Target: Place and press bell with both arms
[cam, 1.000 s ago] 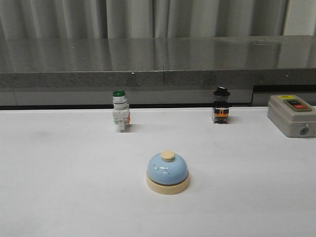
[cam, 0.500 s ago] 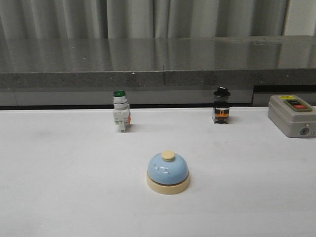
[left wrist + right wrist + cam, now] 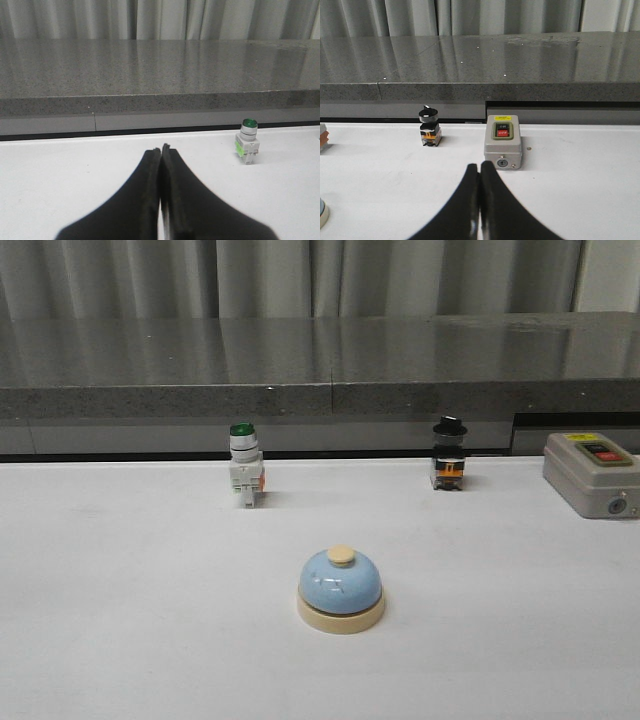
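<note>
The bell [image 3: 340, 589] sits upright on the white desk [image 3: 120, 620], nearer the camera than the green-capped switch [image 3: 244, 465] and the black-knobbed switch [image 3: 448, 454], roughly midway between them. The left end effector [image 3: 160, 150] has its fingers pressed together, holding nothing, the bell outside its wrist view. The right end effector [image 3: 479, 166] is likewise closed and empty, facing the grey control box [image 3: 503, 141]; the bell's edge shows at that view's border, well apart from it.

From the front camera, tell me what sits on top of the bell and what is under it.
On top of the bell sits its cream push button, uncovered. Under the blue dome is the cream round base, resting on the white table. The bell's underside is hidden.
</note>
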`<state>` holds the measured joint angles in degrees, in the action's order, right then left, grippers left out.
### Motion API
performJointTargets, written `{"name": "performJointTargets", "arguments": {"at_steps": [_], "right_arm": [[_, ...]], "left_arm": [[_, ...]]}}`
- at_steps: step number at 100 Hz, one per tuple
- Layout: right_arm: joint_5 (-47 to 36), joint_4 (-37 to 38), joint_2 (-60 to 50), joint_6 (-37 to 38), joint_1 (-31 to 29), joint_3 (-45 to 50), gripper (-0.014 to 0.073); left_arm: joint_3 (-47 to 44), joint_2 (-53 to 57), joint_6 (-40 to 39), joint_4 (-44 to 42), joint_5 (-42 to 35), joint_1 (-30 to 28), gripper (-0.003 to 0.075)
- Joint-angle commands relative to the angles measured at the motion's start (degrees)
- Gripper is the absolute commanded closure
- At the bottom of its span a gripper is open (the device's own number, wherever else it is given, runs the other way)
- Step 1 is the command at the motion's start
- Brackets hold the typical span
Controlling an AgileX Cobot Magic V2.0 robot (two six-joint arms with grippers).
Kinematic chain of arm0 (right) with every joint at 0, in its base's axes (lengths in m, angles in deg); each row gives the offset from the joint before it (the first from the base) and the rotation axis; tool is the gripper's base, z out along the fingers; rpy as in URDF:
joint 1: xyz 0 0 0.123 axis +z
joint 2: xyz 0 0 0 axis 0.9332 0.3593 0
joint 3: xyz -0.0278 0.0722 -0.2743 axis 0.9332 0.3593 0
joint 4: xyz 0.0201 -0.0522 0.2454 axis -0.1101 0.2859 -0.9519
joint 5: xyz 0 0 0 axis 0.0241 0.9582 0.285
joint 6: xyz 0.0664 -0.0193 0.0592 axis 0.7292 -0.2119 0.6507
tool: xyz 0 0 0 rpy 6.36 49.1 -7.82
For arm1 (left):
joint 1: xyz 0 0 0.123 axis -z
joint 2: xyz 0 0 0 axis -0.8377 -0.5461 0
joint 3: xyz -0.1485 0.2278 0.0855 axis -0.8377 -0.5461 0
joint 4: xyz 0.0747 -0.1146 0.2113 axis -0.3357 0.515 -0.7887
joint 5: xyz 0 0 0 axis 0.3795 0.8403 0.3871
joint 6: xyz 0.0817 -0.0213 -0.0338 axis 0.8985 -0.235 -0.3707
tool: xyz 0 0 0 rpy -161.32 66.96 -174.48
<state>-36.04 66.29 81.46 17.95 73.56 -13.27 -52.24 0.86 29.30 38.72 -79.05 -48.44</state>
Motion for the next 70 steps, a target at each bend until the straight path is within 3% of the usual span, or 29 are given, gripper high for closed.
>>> {"name": "performJointTargets", "arguments": {"at_steps": [1, 26, 70], "right_arm": [[-4.8, 0.4, -0.9, -0.2, -0.2, -1.1, 0.0658], [-4.8, 0.4, -0.9, -0.2, -0.2, -1.1, 0.0658], [-4.8, 0.4, -0.9, -0.2, -0.2, -1.1, 0.0658]], "left_arm": [[-1.8, 3.5, -0.6, -0.1, -6.2, -0.6, 0.0741], [-6.6, 10.9, -0.6, -0.1, -6.2, -4.8, 0.0741], [-7.5, 10.9, -0.6, -0.1, -6.1, -5.7, 0.0741]]}}
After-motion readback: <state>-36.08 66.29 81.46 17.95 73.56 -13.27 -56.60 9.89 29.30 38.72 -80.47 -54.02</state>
